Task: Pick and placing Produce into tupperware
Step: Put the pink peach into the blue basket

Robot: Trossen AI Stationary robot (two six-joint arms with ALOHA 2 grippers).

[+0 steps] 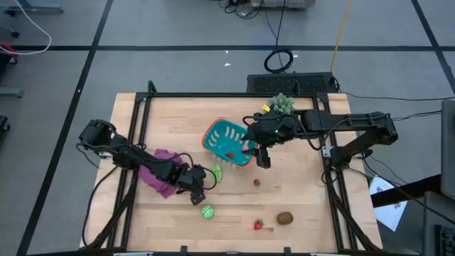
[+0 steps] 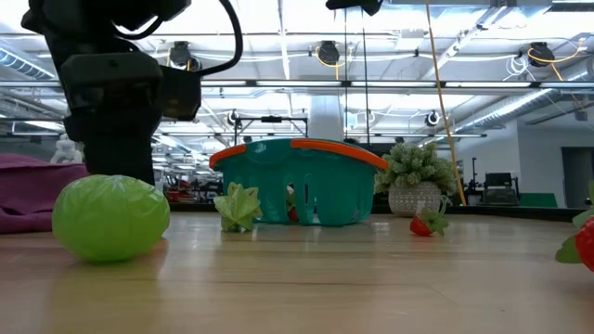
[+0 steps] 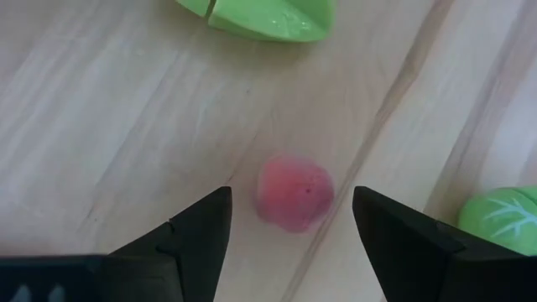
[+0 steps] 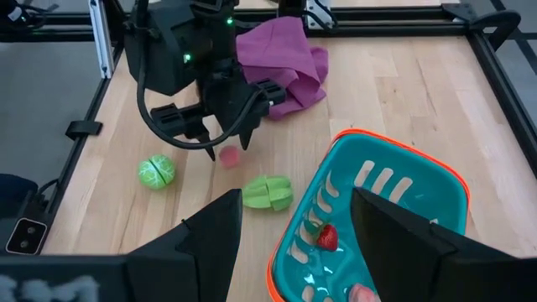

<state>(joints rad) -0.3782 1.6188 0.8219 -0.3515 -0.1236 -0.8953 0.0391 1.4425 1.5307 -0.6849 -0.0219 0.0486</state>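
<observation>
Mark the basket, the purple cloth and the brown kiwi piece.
basket (image 1: 217, 133): high view, orange rim at its left end.
purple cloth (image 1: 156, 177): high view, middle of the fabric.
brown kiwi piece (image 1: 285, 217): high view, its centre.

no legible text or labels anywhere

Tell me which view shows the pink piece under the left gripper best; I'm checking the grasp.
The left wrist view: the pink piece lies on the table between the open left gripper. The right wrist view shows it small. High and low views don't show it.
</observation>
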